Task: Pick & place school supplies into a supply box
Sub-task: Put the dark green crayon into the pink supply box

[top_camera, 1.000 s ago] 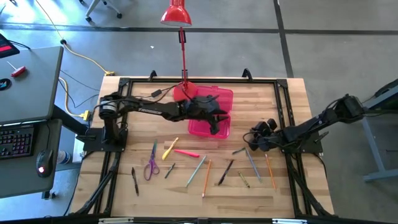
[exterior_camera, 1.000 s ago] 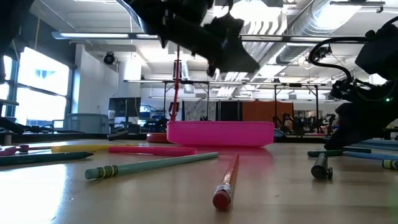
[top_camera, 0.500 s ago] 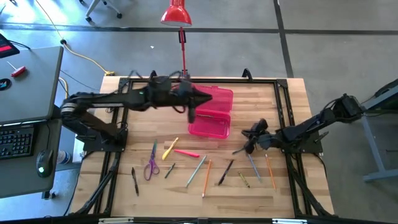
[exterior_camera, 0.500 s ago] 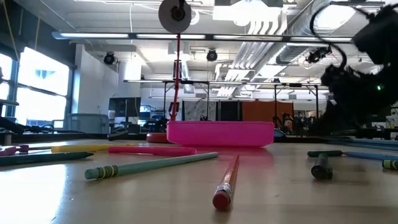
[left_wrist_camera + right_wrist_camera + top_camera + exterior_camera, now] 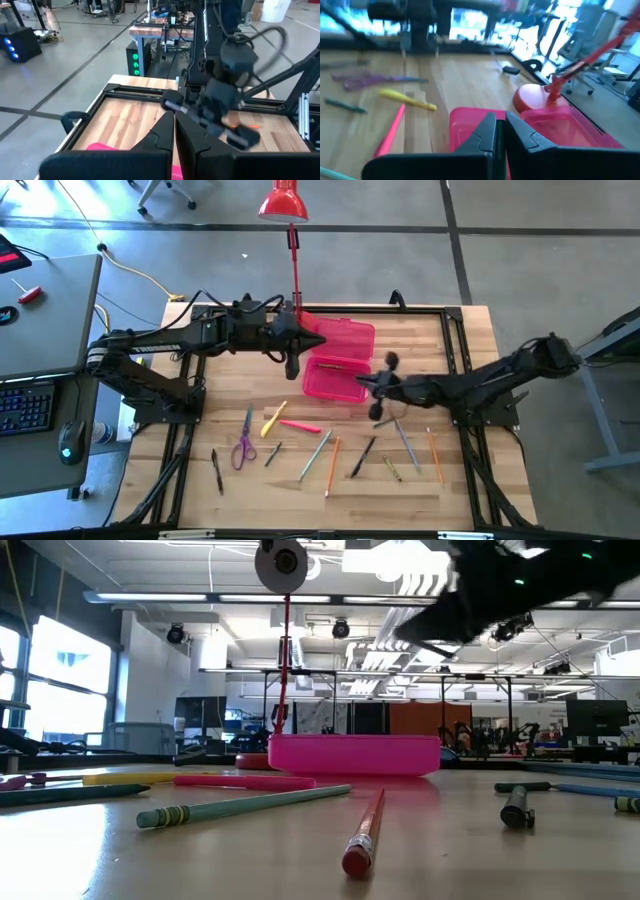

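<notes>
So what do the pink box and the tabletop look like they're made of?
The pink box looks like translucent glossy plastic: its open lid lets the surface beneath show through and its side shines in the low view. The tabletop looks like light butcher-block wood, with visible plank seams and grain.

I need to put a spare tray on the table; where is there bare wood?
Bare wood lies right of the pink box, toward the table's far right corner, and along the near edge. The middle strip is crowded, from the scissors to the orange pencil.
</notes>
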